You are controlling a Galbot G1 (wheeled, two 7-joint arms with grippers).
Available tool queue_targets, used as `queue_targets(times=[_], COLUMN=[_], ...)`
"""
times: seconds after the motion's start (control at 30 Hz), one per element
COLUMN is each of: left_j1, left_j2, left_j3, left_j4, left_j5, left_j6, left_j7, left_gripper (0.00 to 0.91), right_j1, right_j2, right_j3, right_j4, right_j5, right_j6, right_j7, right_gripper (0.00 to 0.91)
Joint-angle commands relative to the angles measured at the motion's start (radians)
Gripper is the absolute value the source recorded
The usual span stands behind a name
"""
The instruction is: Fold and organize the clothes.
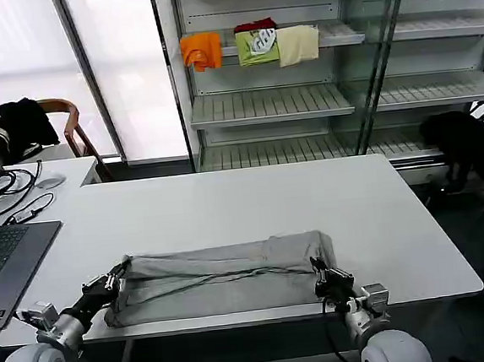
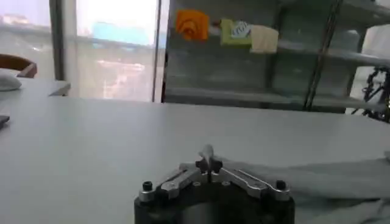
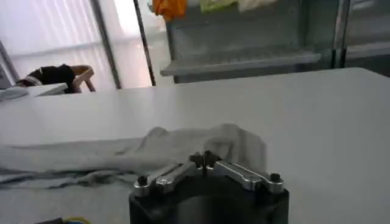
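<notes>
Shirt lies as a long grey band near the table's front edge; from the head view, left gripper and right gripper each pinch an end, mid-fold. Next likely needs both letting go. Left wrist: fingers closed on cloth. Right wrist: fingers likewise clamped on the shirt.

Both arms are grey-white with rounded joints; each black gripper base carries silver linkage bars fastened with black screws.
</notes>
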Motion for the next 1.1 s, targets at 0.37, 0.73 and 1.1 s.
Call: queue_targets(times=[0.37,0.73,1.1], left_j1=[0.067,0.072,0.071], left_j2=[-0.029,-0.136,-0.162], left_j3=[-0.028,0.034,0.055], left_j4=[-0.088,-0.138,-0.099], left_j5=[0.182,0.188,0.183], left_j6=[-0.007,0.039,0.047], left_j7=[-0.060,-0.285,-0.307], left_gripper=[0.907,0.907,0.625], right_j1=[-0.007,0.083,0.100], right_j2=[0.000,0.014,0.011], right_j3=[0.044,0.115,0.110], right_j4=[-0.003,0.039,0.038], right_j5=[-0.093,0.068,0.068], right_j6=[0.037,0.043,0.035], right_j7=[0.056,0.099,0.103], right_gripper=[0.907,0.907,0.907])
